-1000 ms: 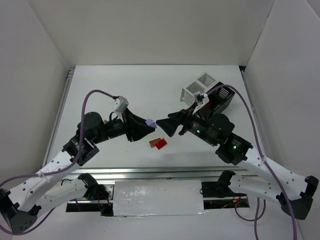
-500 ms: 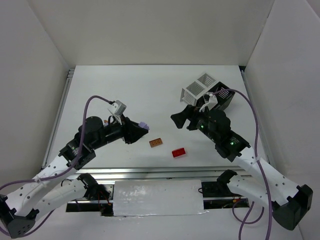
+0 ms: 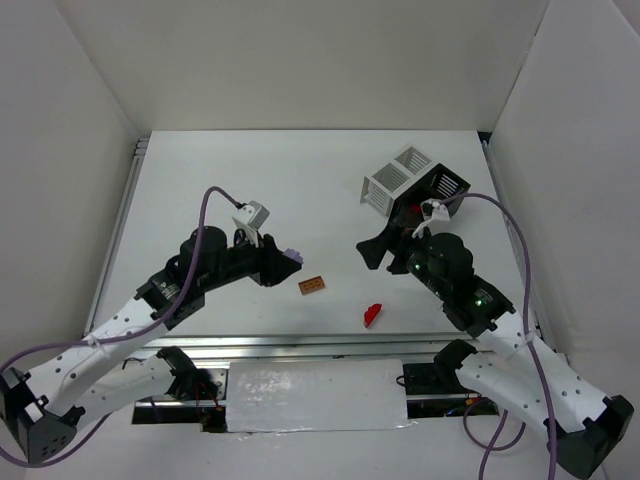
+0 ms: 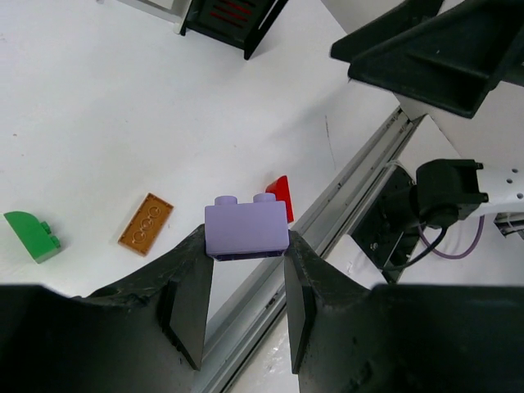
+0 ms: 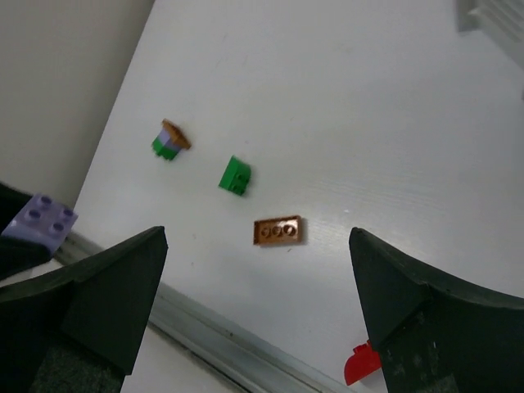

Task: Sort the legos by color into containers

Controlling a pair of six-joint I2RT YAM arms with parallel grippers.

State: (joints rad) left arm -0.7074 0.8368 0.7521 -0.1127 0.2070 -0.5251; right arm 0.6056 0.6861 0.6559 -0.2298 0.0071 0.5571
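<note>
**Top external view.** The left gripper (image 3: pixel 286 259) is clenched on the purple lego (image 3: pixel 291 256) and holds it above the table (image 3: pixel 250 170), left of centre. The right gripper (image 3: pixel 372 251) hangs over the right half with its jaws spread wide, grasping nothing. Between the 2 grippers lies the orange-brown plate (image 3: pixel 312 285). The red lego (image 3: pixel 372 315) lies nearer the front rail. The white container (image 3: pixel 392 178) and the black container (image 3: pixel 445 185) stand side by side at the far right, behind the right arm.

**Left wrist view.** The purple lego is pinched by its 2 end faces, studs up and level. Below it on the table are the plate and, further left, the green lego (image 4: pixel 33 236). The red lego shows partly behind the held one.

**Right wrist view.** The open jaws frame the plate. Beyond it lie the green lego and a stacked piece (image 5: pixel 170 140) of orange-brown, purple and green. The red lego peeks in beside the right finger.

**Step in hand.** The purple lego is probably being lowered towards the table. The next move would take it only a short way, still left of centre, and release it there. Which box is meant for purple cannot be told.
</note>
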